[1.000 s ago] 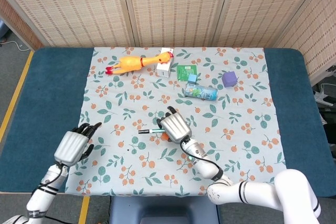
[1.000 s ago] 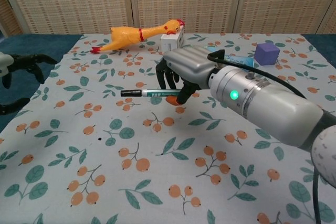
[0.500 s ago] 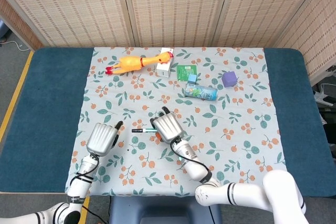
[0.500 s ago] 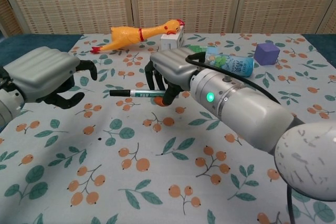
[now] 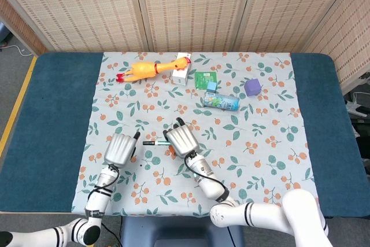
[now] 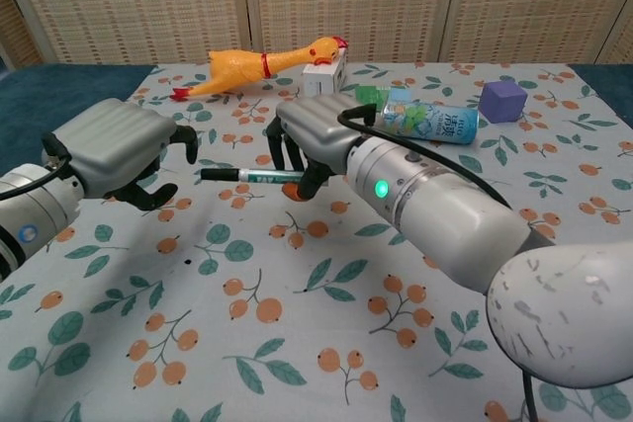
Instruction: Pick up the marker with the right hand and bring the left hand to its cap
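Note:
My right hand grips a slim marker with a teal label and holds it level above the cloth. Its black cap points toward my left hand. My left hand hovers just left of the cap with its fingers curled and apart, holding nothing. A small gap shows between its fingertips and the cap end.
A floral cloth covers the blue table. At the back lie a yellow rubber chicken, a white box, a green card, a lying can and a purple cube.
My left hand has swung in from the left edge toward the marker cap. My right hand has carried the marker slightly left.

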You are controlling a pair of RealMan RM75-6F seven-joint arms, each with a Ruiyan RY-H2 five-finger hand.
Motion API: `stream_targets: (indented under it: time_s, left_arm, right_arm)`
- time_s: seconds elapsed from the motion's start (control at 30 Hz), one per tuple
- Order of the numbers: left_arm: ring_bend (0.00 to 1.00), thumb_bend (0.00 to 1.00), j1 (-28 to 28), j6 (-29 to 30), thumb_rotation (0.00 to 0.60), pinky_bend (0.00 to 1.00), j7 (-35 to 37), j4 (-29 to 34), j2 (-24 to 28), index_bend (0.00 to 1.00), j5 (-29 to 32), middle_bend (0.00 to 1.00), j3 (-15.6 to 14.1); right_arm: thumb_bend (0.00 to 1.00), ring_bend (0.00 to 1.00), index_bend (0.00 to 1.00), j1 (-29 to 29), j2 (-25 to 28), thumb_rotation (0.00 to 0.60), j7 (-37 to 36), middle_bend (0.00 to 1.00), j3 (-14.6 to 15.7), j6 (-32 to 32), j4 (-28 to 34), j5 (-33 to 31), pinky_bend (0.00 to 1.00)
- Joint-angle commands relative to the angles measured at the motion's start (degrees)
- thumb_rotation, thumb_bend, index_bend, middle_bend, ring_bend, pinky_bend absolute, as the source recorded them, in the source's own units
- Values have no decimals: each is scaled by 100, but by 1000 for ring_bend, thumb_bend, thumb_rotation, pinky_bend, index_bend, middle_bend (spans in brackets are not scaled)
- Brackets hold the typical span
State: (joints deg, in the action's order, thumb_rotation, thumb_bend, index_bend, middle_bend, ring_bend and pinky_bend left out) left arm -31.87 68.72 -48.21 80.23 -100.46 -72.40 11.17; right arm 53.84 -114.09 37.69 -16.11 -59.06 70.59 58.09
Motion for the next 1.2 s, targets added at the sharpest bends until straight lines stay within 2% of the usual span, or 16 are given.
stream_targets:
  time_s: [0.03, 0.2, 0.5, 0.77, 1.2]
  left_arm:
    - [917, 386, -16, 14, 600, 1000, -28, 79, 37, 375, 20, 994, -42]
    - [918, 377, -58, -8, 600, 1000, 133, 203, 8, 377, 91, 994, -32]
    - [920, 385, -262, -91, 600, 1000, 437, -188, -284, 430, 199, 996, 87]
    - [920, 382, -305, -63, 600, 1000, 591, -116, -265, 457, 129, 996, -6]
    - [919, 382, -341, -40, 600, 1000, 597, 147, -121, 405, 205, 996, -41]
  right_arm:
    - [366, 409, 980, -8, -8, 600, -12, 767, -3, 12, -35, -2, 175]
    - [366, 409, 979, -34, -65, 600, -64, 768, 8, 11, -81, 5, 175]
    - [366, 409, 979, -23, -220, 600, -151, 767, -90, -36, -69, 21, 175]
    - [367, 409, 979, 0, -254, 600, -36, 767, -88, -32, -123, 28, 175]
    - [366, 409, 979, -35, -243, 600, 44, 767, -70, -2, -86, -5, 175]
